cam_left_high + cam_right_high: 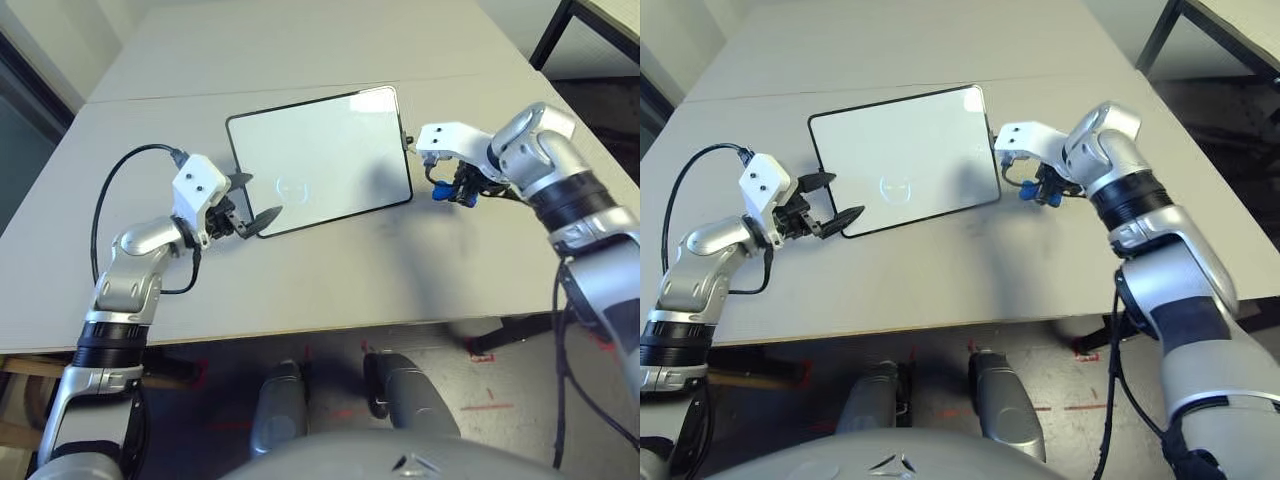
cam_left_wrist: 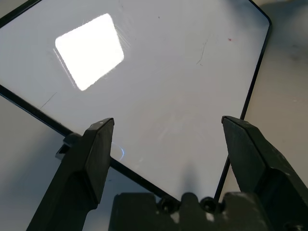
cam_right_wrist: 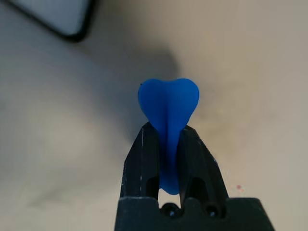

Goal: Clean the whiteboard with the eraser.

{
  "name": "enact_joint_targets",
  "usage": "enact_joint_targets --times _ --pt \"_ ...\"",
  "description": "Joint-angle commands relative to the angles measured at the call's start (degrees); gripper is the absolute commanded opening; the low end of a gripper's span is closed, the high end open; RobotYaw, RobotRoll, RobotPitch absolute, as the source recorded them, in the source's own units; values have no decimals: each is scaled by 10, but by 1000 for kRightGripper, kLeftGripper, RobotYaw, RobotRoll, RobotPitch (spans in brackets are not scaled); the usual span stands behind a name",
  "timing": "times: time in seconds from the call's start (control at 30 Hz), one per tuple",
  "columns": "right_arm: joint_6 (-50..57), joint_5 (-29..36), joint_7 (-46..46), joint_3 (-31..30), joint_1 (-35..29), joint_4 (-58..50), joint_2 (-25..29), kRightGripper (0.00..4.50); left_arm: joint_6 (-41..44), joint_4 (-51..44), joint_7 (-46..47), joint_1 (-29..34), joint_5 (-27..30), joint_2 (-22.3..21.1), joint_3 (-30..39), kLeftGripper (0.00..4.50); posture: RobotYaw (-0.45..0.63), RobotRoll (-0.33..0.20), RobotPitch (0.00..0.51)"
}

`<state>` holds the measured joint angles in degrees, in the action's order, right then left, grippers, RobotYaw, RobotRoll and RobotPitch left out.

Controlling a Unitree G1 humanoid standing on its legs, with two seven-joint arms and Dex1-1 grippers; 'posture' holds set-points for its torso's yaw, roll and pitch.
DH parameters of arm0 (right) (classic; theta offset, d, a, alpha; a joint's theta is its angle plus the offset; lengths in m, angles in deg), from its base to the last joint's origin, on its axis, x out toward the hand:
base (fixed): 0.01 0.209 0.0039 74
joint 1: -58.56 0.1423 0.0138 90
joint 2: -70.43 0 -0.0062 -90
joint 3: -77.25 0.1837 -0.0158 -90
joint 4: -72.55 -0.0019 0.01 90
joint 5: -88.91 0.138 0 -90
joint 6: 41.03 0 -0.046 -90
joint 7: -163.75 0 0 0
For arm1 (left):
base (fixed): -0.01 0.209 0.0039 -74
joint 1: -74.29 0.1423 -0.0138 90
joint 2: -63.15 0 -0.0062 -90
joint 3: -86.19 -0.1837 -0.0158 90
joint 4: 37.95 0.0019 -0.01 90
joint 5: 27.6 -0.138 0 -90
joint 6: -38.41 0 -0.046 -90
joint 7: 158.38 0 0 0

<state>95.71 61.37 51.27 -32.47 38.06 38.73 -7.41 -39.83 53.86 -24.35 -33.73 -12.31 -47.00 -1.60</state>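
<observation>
My left gripper (image 1: 258,200) stands with fingers apart at the whiteboard's (image 1: 320,160) near left corner. The board looks nearly clean, bar a few faint marks. Beyond its right edge, my right gripper (image 3: 167,126) clamps the eraser (image 3: 168,103); perhaps little wiping remains.

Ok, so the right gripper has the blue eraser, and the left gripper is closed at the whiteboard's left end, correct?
Not quite: the left gripper is open, its fingers spread apart, as the left wrist view shows. It is at the left end of the whiteboard, and the right gripper has the blue eraser.
</observation>
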Motion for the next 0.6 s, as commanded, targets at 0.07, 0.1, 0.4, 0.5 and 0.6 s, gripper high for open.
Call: enact_joint_targets --times 0.07,0.1,0.4,0.5,0.6 --pt "15 43 -94 48 31 102 2 311 0 -2 -3 8 -8 -3 -2 4500 -75 0 109" --pt "15 48 -106 54 34 114 4 311 0 -3 -3 9 -8 -3 -2 4500 -76 0 109" --pt "55 94 -163 88 44 166 1 311 2 -1 -9 4 -8 -8 -3 4500 -84 0 113" --pt "75 113 -174 103 43 173 -3 311 4 -3 -10 4 -8 -9 -3 4500 -82 0 114" --pt "85 126 -180 110 43 173 -5 311 6 -5 -11 6 -7 -12 -2 4500 -80 0 114"
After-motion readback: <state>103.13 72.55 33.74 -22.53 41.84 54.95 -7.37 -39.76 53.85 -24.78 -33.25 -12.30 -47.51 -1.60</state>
